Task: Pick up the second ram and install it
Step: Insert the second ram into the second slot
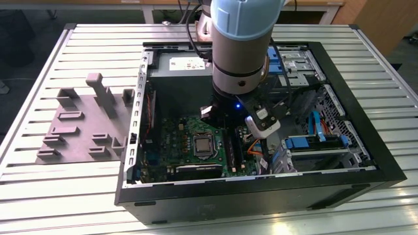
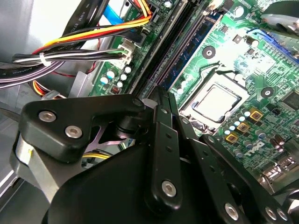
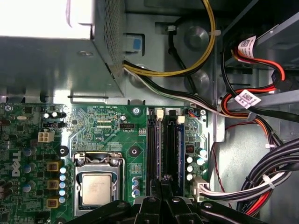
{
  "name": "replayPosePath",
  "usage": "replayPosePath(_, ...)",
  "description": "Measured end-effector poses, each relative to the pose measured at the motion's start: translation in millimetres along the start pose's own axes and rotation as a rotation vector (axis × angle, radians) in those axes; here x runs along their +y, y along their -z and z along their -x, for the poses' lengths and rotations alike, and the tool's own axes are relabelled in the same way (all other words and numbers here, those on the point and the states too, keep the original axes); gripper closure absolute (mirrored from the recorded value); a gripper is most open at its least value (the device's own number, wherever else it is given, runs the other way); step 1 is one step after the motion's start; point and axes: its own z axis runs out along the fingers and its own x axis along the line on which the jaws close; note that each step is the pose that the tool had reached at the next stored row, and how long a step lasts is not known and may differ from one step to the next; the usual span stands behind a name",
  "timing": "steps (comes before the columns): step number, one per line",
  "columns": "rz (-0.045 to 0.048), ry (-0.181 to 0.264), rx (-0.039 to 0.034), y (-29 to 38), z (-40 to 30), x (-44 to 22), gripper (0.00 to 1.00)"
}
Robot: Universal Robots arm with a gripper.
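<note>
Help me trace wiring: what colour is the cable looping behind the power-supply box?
Yellow; the looping cable shows best in the first wrist view.

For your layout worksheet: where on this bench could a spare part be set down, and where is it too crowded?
Free: the slatted table in front of the grey holder, and the strip behind it. Crowded: inside the computer case, where the arm hangs over the motherboard and cables fill the side beside the memory slots.

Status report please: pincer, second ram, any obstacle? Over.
Pincer shut, low over the memory slots. Second ram: cannot tell if it is between the jaws. Cables beside the slots, clear of pincer.
</note>
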Motion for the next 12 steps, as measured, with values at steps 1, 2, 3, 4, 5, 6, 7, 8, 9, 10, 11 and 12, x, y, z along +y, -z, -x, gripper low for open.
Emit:
replayPosePath(1,0.0,0.0,0.0,-0.2,0.0,-0.1,0.88)
replayPosePath(2,0.0001,0.0,0.0,-0.5,-0.1,-0.2,0.88)
replayPosePath(3,0.0,0.0,0.0,-0.7,-0.1,-0.3,0.88)
replayPosePath(4,-0.0001,0.0,0.0,-0.8,-0.2,-0.4,0.88)
replayPosePath(5,-0.0003,0.0,0.0,-0.9,-0.1,-0.4,0.88)
replayPosePath(6,-0.0003,0.0,0.0001,-1.1,-0.1,-0.4,0.88)
replayPosePath(7,-0.0001,0.0,0.0,-1.6,-0.1,-0.5,0.88)
replayPosePath(8,-0.0001,0.0,0.0,-1.9,-0.2,-0.5,0.88)
replayPosePath(9,-0.0003,0.0,0.0001,-2.0,-0.2,-0.5,0.88)
replayPosePath(10,-0.0004,0.0,0.0001,-2.0,-0.2,-0.5,0.88)
replayPosePath(11,-0.0005,0.0,0.0001,-2.0,-0.2,-0.5,0.88)
replayPosePath(12,-0.0004,0.0,0.0001,-2.0,-0.2,-0.5,0.88)
